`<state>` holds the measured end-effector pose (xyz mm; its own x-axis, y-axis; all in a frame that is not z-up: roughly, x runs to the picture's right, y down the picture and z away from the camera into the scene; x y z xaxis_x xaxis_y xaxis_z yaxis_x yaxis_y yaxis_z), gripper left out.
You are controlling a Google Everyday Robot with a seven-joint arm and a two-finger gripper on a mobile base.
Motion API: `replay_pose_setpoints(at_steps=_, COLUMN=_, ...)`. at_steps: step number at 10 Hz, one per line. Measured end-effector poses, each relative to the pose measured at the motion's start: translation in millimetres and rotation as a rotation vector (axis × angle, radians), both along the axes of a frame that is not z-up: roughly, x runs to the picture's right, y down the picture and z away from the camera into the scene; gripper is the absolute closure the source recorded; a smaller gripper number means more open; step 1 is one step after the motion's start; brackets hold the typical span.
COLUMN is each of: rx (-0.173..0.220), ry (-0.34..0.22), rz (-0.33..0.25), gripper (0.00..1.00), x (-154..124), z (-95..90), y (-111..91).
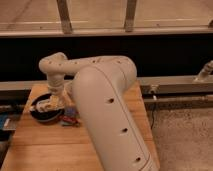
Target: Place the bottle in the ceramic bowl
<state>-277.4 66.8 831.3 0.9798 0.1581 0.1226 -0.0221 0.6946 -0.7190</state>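
The smooth white arm reaches down to the round shallow black ceramic bowl [46, 114] on the wooden table [45, 150]. The gripper [52, 102] hangs over the bowl, opening at the small cream plastic bottle [42, 106], which points toward nine o'clock.

Your bottle [40, 106], small and whitish-cream, lies tilted over the ceramic bowl [46, 114], a round shallow black dish at the table's left side. The gripper [51, 102] hangs right above the bowl.
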Motion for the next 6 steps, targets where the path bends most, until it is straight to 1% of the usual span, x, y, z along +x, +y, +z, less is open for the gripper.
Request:
replay_pose_setpoints(at_steps=1, rx=-0.016, ry=-0.001, rz=-0.006, gripper=0.64, x=-1.8, z=3.2, y=1.7)
replay_pose_setpoints(at_steps=3, rx=-0.030, ry=-0.007, rz=-0.012, gripper=0.46, x=-4.3, z=6.3, y=3.9)
replay_pose_setpoints(at_steps=5, rx=-0.041, ry=-0.012, rz=-0.015, gripper=0.25, x=-2.9, z=8.3, y=4.6)
replay_pose_setpoints(at_steps=6, rx=-0.044, ry=-0.016, rz=-0.016, gripper=0.21, x=-3.2, z=8.5, y=4.7)
